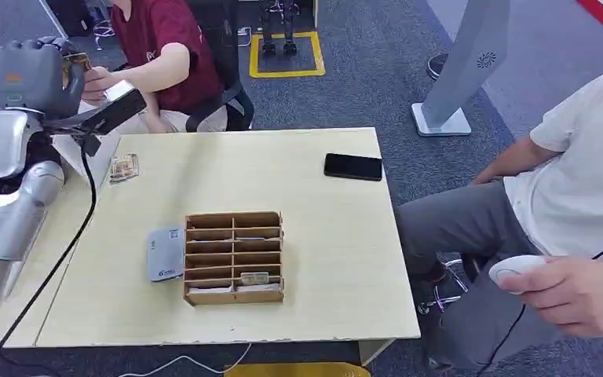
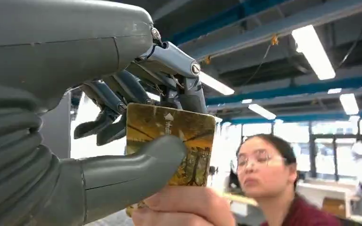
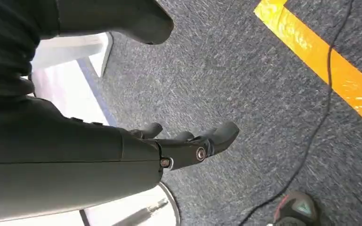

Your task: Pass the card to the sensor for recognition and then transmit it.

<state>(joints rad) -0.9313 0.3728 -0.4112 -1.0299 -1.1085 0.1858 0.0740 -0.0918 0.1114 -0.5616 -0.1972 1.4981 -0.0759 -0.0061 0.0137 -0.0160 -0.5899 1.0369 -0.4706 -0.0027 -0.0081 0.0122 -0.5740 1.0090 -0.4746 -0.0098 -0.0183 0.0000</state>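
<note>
At ten o'clock from the table's middle, the left hand (image 1: 38, 76) is raised, pinching a gold card (image 2: 172, 141) between thumb and fingers. A person's hand (image 1: 104, 81) in a red shirt touches the card's lower edge there. On the table (image 1: 338, 259) a small stack of cards (image 1: 123, 167) lies at ten o'clock, a grey sensor (image 1: 164, 254) touches the wooden rack (image 1: 234, 257) at its nine o'clock side, and a black phone (image 1: 352, 166) lies at two o'clock. The right hand (image 3: 188, 143) hangs over grey carpet, fingers loosely apart, holding nothing. A seated person's hand (image 1: 573, 294) holds a white controller (image 1: 516, 271) at four o'clock.
</note>
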